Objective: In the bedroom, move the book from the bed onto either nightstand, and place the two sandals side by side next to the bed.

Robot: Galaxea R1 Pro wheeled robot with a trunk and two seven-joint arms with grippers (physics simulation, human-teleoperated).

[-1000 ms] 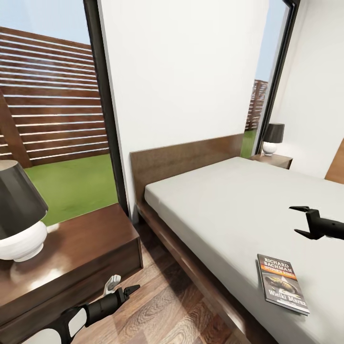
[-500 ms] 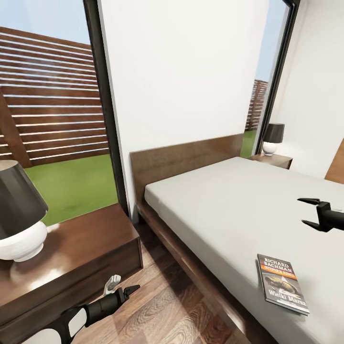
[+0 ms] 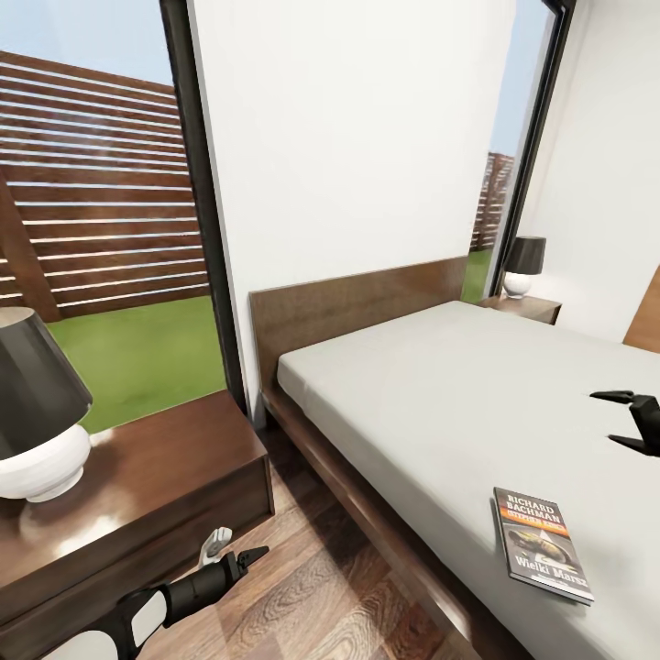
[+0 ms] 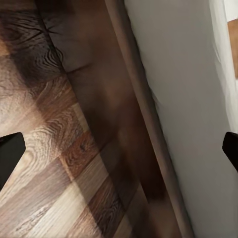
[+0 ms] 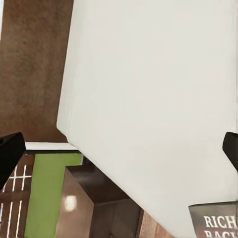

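Note:
The book (image 3: pixel 543 543) lies flat on the grey mattress of the bed (image 3: pixel 431 385), near the bed's side edge; its corner with white lettering shows in the right wrist view (image 5: pixel 214 225). My right gripper (image 3: pixel 632 420) hovers open above the mattress, beyond the book at the picture's right edge, its fingertips (image 5: pixel 10 154) spread wide. My left gripper (image 3: pixel 235 548) hangs open low over the wood floor (image 4: pixel 44 163), between the near nightstand (image 3: pixel 156 458) and the bed frame (image 4: pixel 144 148). The far nightstand (image 3: pixel 524 308) stands past the bed. The sandals are out of view.
A lamp with a black shade (image 3: pixel 37 412) stands on the near nightstand, a smaller one (image 3: pixel 524 264) on the far nightstand. The headboard (image 3: pixel 357 307) meets the white wall. Tall dark-framed windows (image 3: pixel 101 211) flank it. A strip of floor (image 3: pixel 302 587) runs between nightstand and bed.
My right gripper has slid to the right above the mattress, away from the book, and now sits at the picture's edge. The left arm and the book have not moved.

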